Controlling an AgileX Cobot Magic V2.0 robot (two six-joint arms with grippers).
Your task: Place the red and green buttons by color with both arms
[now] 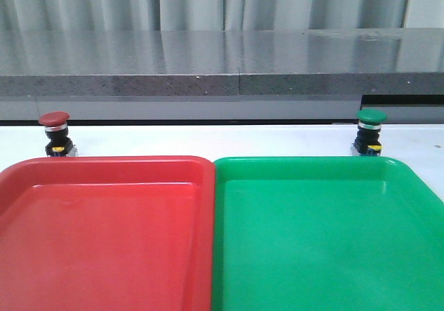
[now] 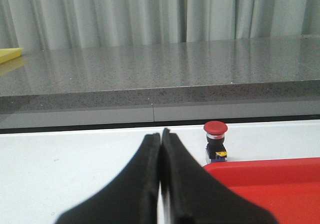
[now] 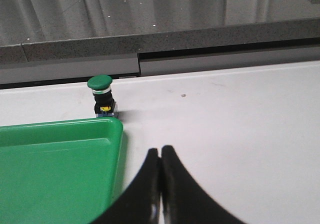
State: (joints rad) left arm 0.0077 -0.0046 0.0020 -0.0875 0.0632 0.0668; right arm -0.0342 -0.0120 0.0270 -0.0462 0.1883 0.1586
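While both arms sit back at my end of the table, each wrist camera shows me its pincer clenched on nothing: the left pincer has its black fingers pressed together along one thin seam, and the right pincer looks the same. Neither shows in my front view.

Closest to me in that front view lie the two trays, side by side with their inner rims touching: the red tray on the left, the green tray on the right. I see nothing lying in either.

Just past the far left corner of the red tray, the red button stands upright on the white table, cap up, yellow tab showing low on its black body. Just beyond the far right corner of the green tray, the green button stands upright in the same way. So the buttons are well apart, each behind the tray of its colour.

Behind them runs a grey speckled counter, with pale curtains farthest back.
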